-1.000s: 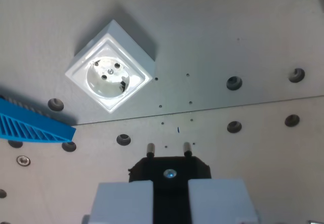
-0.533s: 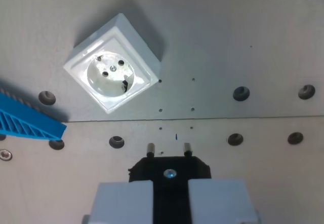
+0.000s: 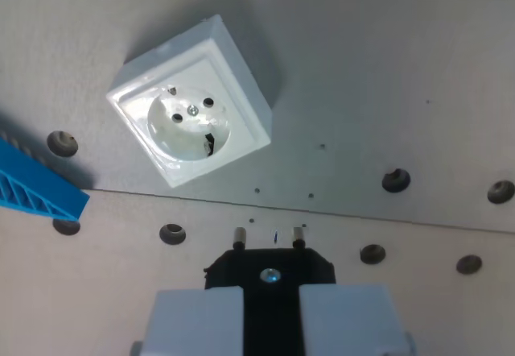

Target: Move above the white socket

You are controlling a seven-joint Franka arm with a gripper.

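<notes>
A white square socket (image 3: 191,117) stands on the grey perforated plate, in the upper left of the wrist view, with its round recess and two pin holes facing me. My gripper (image 3: 269,312) is at the bottom middle, shut on a black plug (image 3: 269,269) whose two metal pins point toward the plate. The pins are below and to the right of the socket in the picture, apart from it.
A blue ribbed plastic part (image 3: 36,183) lies at the wrist view's left edge, just left of the socket. The plate (image 3: 386,66) has several round holes and a seam line running across below the socket.
The camera has moved and turned: the socket now appears larger, rotated and shifted a little to the right, and the seam line tilts the other way. The plug stays in my grip.
</notes>
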